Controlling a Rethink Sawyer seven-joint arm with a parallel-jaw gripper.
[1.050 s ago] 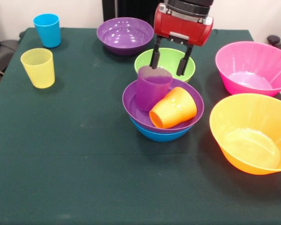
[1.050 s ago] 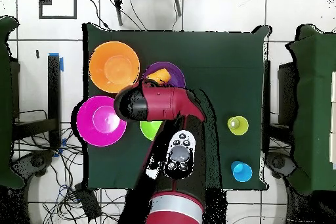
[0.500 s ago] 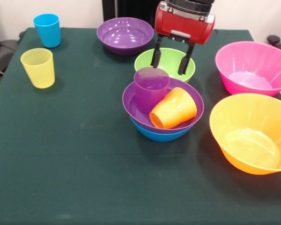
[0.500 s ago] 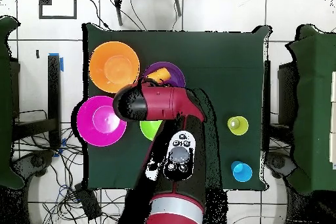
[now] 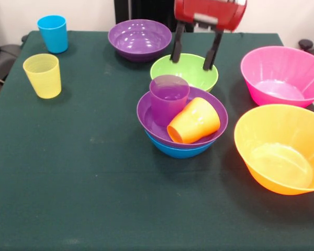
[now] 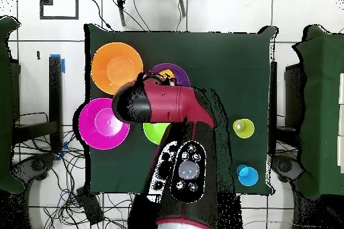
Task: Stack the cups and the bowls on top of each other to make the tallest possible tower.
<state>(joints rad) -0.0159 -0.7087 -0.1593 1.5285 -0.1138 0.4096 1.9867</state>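
The tool [image 5: 193, 46] is seen open and empty above the green bowl [image 5: 184, 71]. At the tabletop's [image 5: 68, 172] centre a purple bowl [image 5: 148, 116] is nested in a blue bowl [image 5: 180, 151]; inside, a purple cup [image 5: 169, 98] stands upright and an orange cup [image 5: 194, 121] lies tipped at its 4 o'clock. The cups are judged light, stiff and slippery, best gripped across the rim. Overhead, the arm [image 6: 164, 105] hides most of this stack, which the front view shows whole.
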